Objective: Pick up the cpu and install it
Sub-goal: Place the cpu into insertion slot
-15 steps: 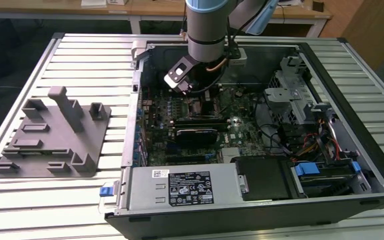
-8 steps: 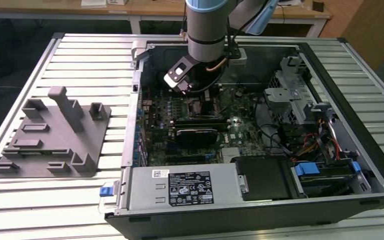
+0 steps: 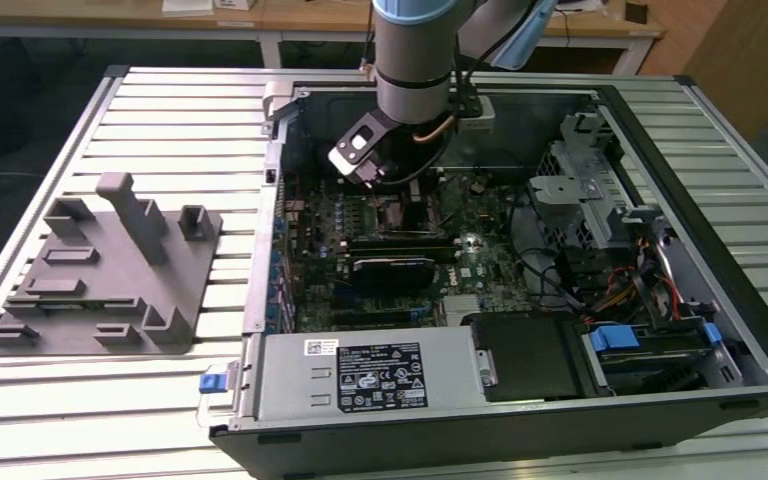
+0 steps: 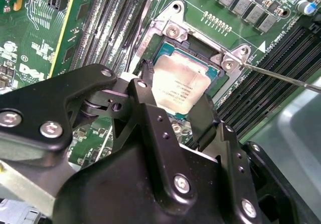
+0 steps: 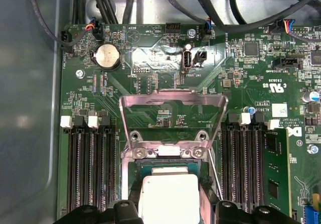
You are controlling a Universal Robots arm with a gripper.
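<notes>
The exterior view stands well off the arm, high up, looking obliquely down into the open computer case [image 3: 491, 435] around the gripper [image 3: 402, 192]. The second wrist view sits just behind the gripper, peering close past its black body at the cpu [image 4: 178, 86]. The first wrist view faces the motherboard [image 5: 150, 58] squarely, beyond the fingertips. Both wrist views share the cpu and the metal socket frame [image 5: 173, 106].

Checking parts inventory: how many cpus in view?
1. The cpu is held by the gripper over the open socket on the motherboard, seen in both wrist views. Others could be hidden behind the arm in the exterior view.
</notes>
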